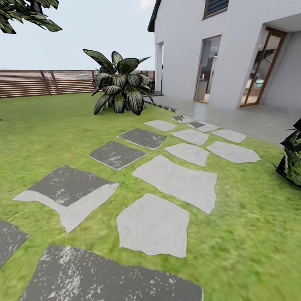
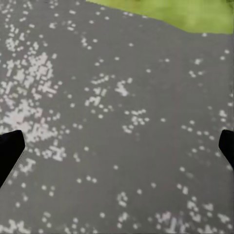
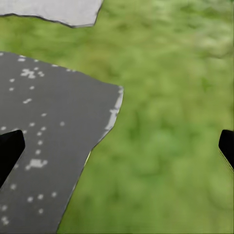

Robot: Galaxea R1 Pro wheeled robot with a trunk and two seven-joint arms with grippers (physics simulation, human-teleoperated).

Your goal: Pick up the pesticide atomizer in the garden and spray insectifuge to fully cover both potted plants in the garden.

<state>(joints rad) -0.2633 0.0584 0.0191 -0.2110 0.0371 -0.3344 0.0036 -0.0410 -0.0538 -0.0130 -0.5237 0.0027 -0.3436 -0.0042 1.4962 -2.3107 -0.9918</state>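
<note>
The left gripper (image 2: 117, 146) and right gripper (image 3: 117, 146) are wide open, holding nothing. A tiny dark speck in the upper middle may be the pesticide atomizer (image 1: 182, 118). It is probably light, hard and thin, so grab its middle.

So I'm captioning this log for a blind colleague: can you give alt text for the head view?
A path of grey stepping stones crosses a green lawn toward a white house with glass doors. A large striped spiky plant stands by a slatted brown fence, and dark speckled foliage pokes in at the right edge.
</note>
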